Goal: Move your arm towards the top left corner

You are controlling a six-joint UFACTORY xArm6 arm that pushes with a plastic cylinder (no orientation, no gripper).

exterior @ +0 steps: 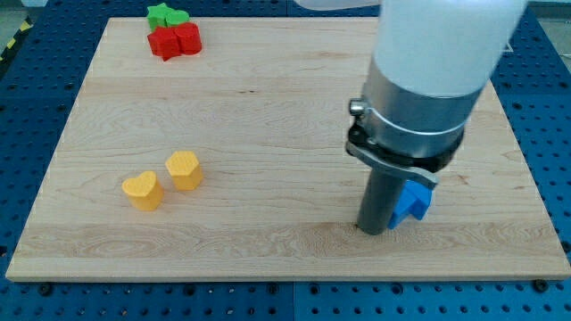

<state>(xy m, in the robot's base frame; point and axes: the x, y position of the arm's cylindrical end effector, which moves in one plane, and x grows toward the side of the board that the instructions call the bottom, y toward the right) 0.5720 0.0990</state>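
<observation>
Your tip (371, 230) rests on the pale wooden board (285, 134) at the view's lower right, touching a blue block (412, 201) on its right. You have no pincer, just a dark rod. Two yellow heart-shaped blocks (162, 179) sit lower left; red (175, 40) and green (167, 14) blocks cluster top left.

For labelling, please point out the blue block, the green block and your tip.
blue block (414, 201), camera view, its visible face.
green block (167, 15), camera view, its top.
my tip (369, 230), camera view, the rod's lower end.
</observation>
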